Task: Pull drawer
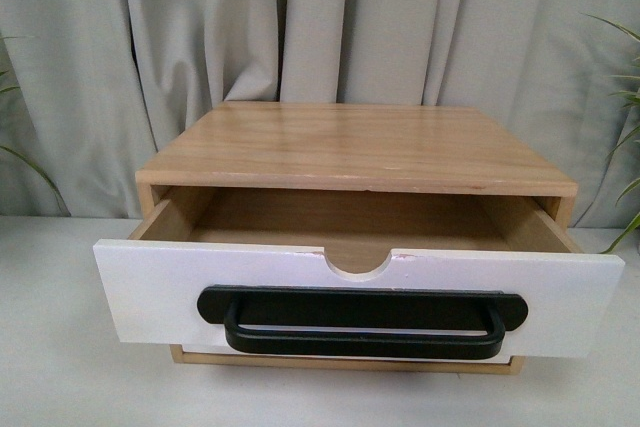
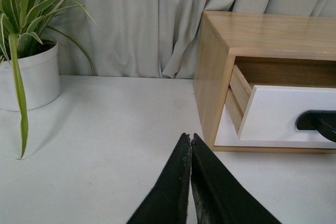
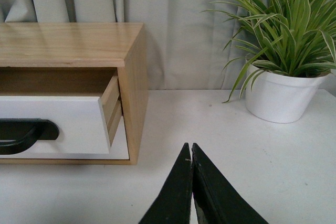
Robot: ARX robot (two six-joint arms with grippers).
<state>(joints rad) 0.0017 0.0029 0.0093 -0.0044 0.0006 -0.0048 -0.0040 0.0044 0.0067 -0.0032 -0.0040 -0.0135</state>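
The drawer (image 1: 150, 292) stands pulled well out of the light wood cabinet (image 1: 355, 147), its white front toward me. A long black bar handle (image 1: 362, 319) runs across the front, under a half-round notch (image 1: 357, 264), and the pale wood inside shows. The left wrist view has the drawer (image 2: 286, 114) and a handle end (image 2: 316, 121) off to one side; my left gripper (image 2: 189, 138) is shut over the table, apart from the cabinet. My right gripper (image 3: 190, 147) is shut too, beside the drawer (image 3: 52, 124) and touching nothing. Neither arm appears in the front view.
A plain white drawer front (image 2: 226, 132) without a handle sits below the open drawer. A potted plant (image 2: 26, 74) stands left of the cabinet and another potted plant (image 3: 281, 95) right of it. Grey curtains (image 1: 320, 27) hang behind the white table (image 1: 60, 377).
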